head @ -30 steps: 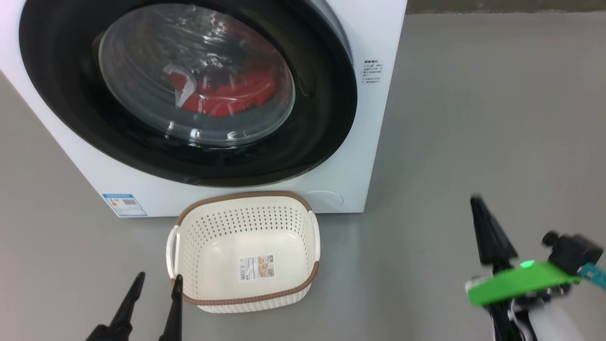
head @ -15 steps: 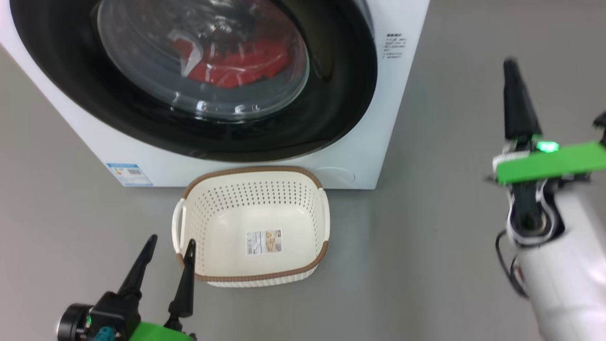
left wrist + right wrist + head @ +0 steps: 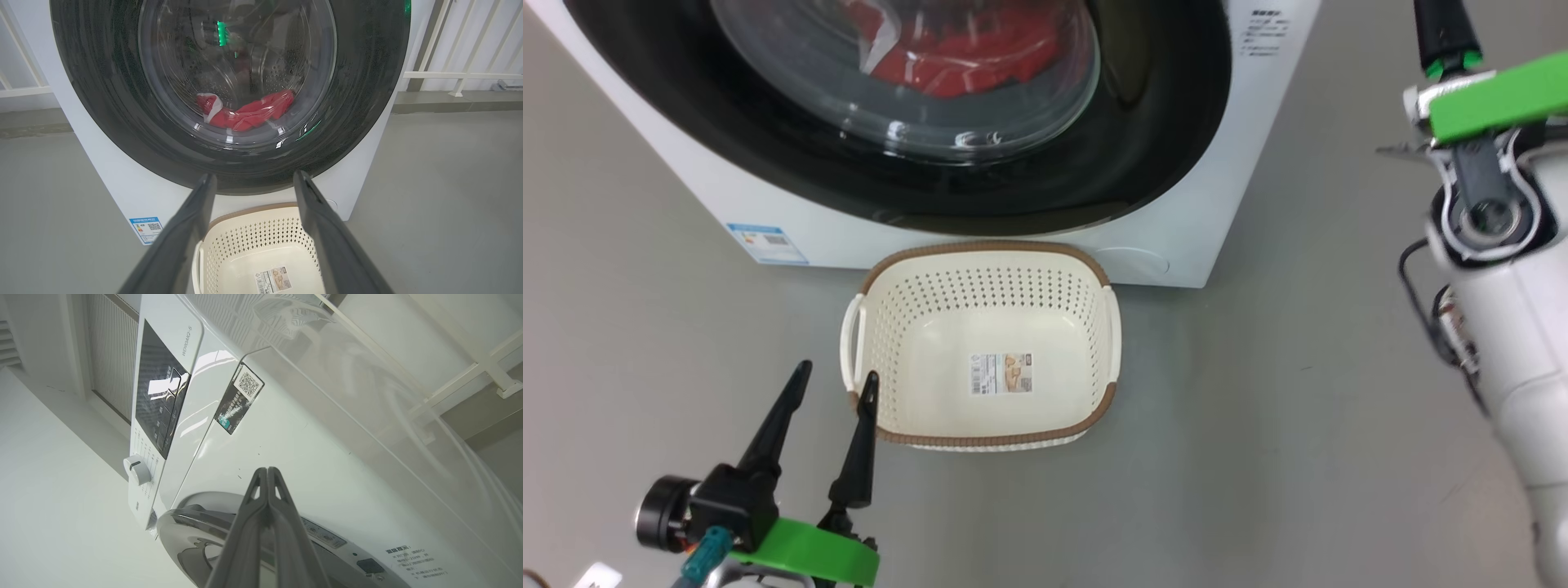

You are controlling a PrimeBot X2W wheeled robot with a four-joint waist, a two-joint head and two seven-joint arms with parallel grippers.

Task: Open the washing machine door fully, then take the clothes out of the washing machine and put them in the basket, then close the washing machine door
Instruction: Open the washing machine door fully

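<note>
The washing machine (image 3: 1176, 204) stands ahead of me with its glossy black washing machine door (image 3: 1143, 122) lying against its front. Red clothes (image 3: 964, 53) lie in the drum behind the glass, and the left wrist view shows the clothes (image 3: 245, 114) through the door (image 3: 102, 81). The cream basket (image 3: 980, 247) sits empty on the floor just before the machine. My left gripper (image 3: 838, 372) is open with nothing in it, at the basket's near left corner. My right gripper (image 3: 267, 470) is shut and empty, raised beside the machine's right side, its tips near the door's chrome edge (image 3: 192, 522).
Grey floor (image 3: 1298, 408) spreads to the right of the basket and the machine. The right wrist view shows the control panel (image 3: 159, 400) and a white knob (image 3: 137, 469). White railings (image 3: 449, 75) stand behind the machine. A blue label (image 3: 766, 242) marks its lower left front.
The head camera has tilted, sliding machine and basket across the picture. My right arm has risen from low at the right to beside the machine. The left gripper shows more fully.
</note>
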